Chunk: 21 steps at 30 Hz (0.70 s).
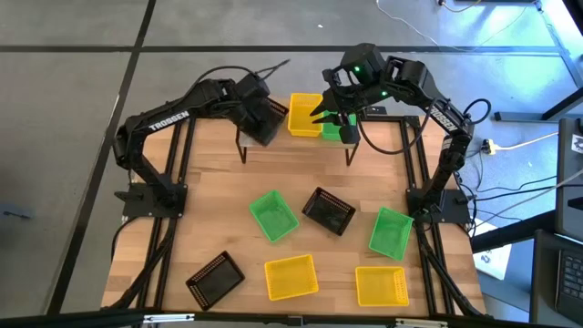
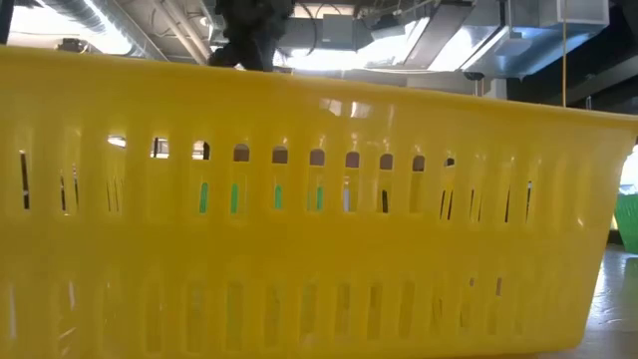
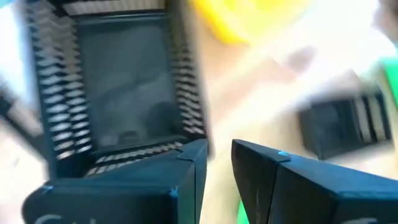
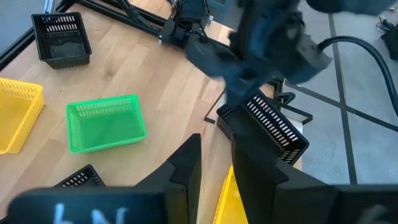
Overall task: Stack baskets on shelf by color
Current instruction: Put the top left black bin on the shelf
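Observation:
The shelf (image 1: 296, 137) stands at the table's far side. A black basket (image 1: 264, 121) sits at its left end, a yellow basket (image 1: 303, 114) in its middle and a green basket (image 1: 335, 130) at its right. My left gripper (image 3: 217, 158) is slightly open just above the black basket (image 3: 118, 87), beside its rim corner. My right gripper (image 1: 330, 113) hovers between the yellow and green baskets. Its fingers are a little apart (image 4: 214, 165), and the yellow basket's edge (image 4: 224, 196) shows in the gap. My left gripper's finger (image 3: 196, 155) stands at the black basket's near rim corner (image 3: 186, 146); whether it touches cannot be told. My right gripper's fingers stand over the yellow basket's right edge (image 4: 224, 196); whether they touch it cannot be told.
On the tabletop lie two green baskets (image 1: 274, 215) (image 1: 391, 231), two black baskets (image 1: 329, 210) (image 1: 216, 277) and two yellow baskets (image 1: 291, 276) (image 1: 382, 285). One yellow basket (image 2: 299, 229) fills the low view. The black frame rails (image 1: 421, 182) run along both table sides.

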Tool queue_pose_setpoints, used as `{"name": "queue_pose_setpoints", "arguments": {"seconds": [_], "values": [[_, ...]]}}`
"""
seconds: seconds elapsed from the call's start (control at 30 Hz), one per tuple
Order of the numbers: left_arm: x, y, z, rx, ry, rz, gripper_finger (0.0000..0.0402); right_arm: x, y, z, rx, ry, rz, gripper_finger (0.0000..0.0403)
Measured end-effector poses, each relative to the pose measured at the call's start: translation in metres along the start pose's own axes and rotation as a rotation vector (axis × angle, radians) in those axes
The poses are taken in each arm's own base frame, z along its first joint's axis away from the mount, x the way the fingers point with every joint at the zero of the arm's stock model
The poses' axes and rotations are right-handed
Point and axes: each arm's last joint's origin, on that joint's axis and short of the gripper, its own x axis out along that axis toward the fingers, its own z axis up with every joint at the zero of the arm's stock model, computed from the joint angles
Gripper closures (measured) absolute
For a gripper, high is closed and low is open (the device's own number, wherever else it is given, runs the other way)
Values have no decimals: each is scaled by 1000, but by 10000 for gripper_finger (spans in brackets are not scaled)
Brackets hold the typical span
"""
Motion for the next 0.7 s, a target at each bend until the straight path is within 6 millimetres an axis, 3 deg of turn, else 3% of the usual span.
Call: {"name": "queue_pose_setpoints", "arguments": {"seconds": [0.23,0.7], "values": [[-9,2,-29,291,274,-55,336,0,0,0,0,0,0,313],[34,-5,-24,447,301,14,341,0,0,0,0,-1,1,313]]}}
